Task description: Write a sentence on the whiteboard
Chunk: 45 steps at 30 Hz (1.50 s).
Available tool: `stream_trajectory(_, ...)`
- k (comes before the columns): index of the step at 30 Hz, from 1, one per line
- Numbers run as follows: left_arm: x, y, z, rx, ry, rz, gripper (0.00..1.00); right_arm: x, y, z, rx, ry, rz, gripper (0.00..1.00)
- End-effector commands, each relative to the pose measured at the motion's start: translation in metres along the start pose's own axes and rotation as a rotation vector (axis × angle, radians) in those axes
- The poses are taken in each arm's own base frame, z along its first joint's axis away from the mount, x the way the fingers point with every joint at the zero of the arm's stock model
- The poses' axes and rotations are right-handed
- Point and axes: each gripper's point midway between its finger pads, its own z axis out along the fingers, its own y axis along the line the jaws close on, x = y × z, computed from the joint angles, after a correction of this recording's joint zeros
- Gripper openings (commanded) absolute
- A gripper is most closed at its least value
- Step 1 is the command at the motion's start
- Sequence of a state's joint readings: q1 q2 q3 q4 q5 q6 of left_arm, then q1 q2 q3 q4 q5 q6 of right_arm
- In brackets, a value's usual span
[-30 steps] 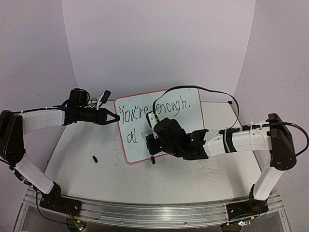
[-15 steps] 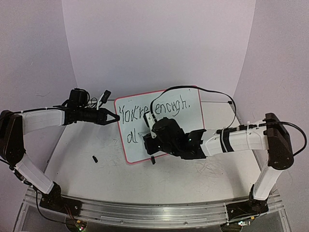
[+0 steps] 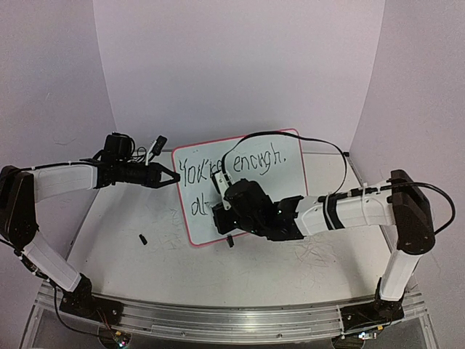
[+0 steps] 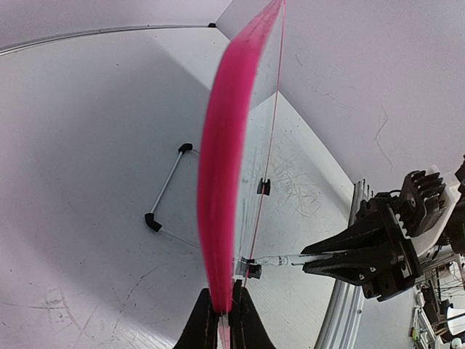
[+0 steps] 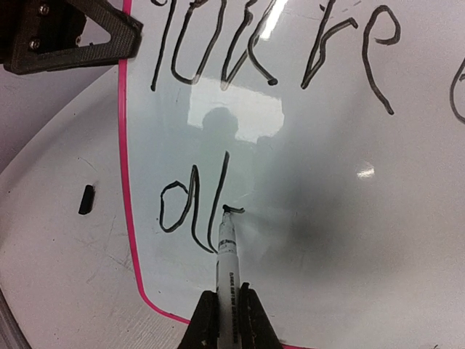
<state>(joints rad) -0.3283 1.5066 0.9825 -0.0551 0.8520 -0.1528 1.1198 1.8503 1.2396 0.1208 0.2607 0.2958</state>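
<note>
Your right hand (image 5: 229, 297), at the bottom centre of the right wrist view, is pressed together on a black-and-white marker (image 5: 225, 251). The marker points up the frame, with its tip on the whiteboard (image 5: 327, 218). The tip sits at a short dark stroke just right of the letters "al", the lower line of the sentence (image 5: 213, 200). In the top view the upper line reads "You're enough." The board stands tilted back at the middle of the desk (image 3: 131, 218), its pink rim rounded at the corners. Your left hand (image 4: 224, 314), at the bottom of the left wrist view, pinches the board's rim, which runs up the frame edge-on. In the top view this grip falls on the board's left edge. A wire stand (image 4: 166, 190) props the board from behind. A small black piece (image 3: 143, 238) lies on the desk, lower left of the board and apart from it.
</note>
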Motion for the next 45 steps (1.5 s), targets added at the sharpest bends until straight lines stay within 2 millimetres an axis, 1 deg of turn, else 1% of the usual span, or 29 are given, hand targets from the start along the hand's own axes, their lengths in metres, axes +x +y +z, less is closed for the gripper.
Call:
stream_trajectory(1,-0.01,-0.012,0.002,0.025,-0.008,0.073,0.0,-0.021,-0.004,0.002,0.036,-0.061,0.023,0.0)
stream_trajectory(3,-0.009,-0.012,0.002,0.025,-0.007,0.073,0.0,-0.023,-0.007,0.002,0.053,-0.063,0.024,0.0)
stream_trajectory(6,-0.009,-0.012,0.002,0.023,-0.007,0.073,0.0,-0.018,-0.01,-0.001,0.063,-0.046,0.029,0.0)
stream_trajectory(15,-0.009,-0.012,0.002,0.024,-0.007,0.074,0.0,0.013,-0.011,-0.004,0.047,0.029,0.04,0.0)
stream_trajectory(20,-0.009,-0.012,0.003,0.024,-0.005,0.072,0.0,0.022,-0.012,-0.009,0.042,0.047,0.049,0.0)
stream_trajectory(23,-0.009,-0.012,0.003,0.026,-0.004,0.07,0.0,0.024,-0.013,-0.011,0.053,0.047,0.049,0.0)
stream_trajectory(26,-0.009,-0.012,0.003,0.026,-0.004,0.07,0.0,0.018,-0.016,-0.011,0.071,0.029,0.049,0.0)
stream_trajectory(28,-0.008,-0.011,0.003,0.026,-0.003,0.068,0.0,0.008,-0.016,-0.01,0.082,0.007,0.051,0.0)
stream_trajectory(33,-0.008,-0.012,0.003,0.025,-0.004,0.069,0.0,-0.012,-0.027,-0.01,0.123,-0.046,0.068,0.0)
stream_trajectory(36,-0.008,-0.012,0.002,0.027,-0.004,0.07,0.0,-0.022,-0.029,-0.009,0.125,-0.067,0.065,0.0)
stream_trajectory(39,-0.008,-0.012,0.003,0.028,-0.004,0.07,0.0,-0.027,-0.03,-0.006,0.126,-0.073,0.062,0.0)
stream_trajectory(45,-0.008,-0.012,0.003,0.026,-0.004,0.072,0.0,-0.027,-0.031,-0.005,0.129,-0.075,0.063,0.0)
